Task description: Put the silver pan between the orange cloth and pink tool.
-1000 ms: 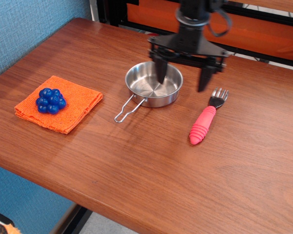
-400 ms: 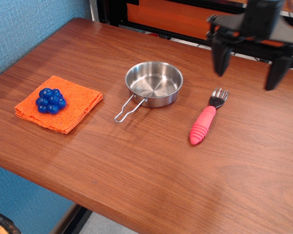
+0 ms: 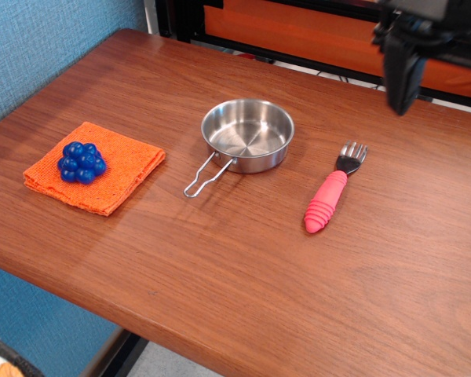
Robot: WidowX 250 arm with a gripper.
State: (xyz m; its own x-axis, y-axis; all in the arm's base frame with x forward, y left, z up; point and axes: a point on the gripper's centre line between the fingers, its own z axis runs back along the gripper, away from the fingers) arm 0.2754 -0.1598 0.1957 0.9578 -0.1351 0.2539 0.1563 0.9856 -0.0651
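Note:
The silver pan stands on the table with its wire handle pointing to the front left. It sits between the orange cloth on the left and the pink tool on the right, touching neither. My gripper is high at the top right corner, above and behind the fork and well away from the pan. Only one of its fingers shows; the other is past the frame's edge. The jaws are wide apart and empty.
A blue bumpy ball cluster lies on the orange cloth. The wooden table has a blue wall at the left and a black and orange frame behind it.
My gripper has risen off the pan and moved right and back to the top right corner, empty. The pan, cloth and fork have not moved.

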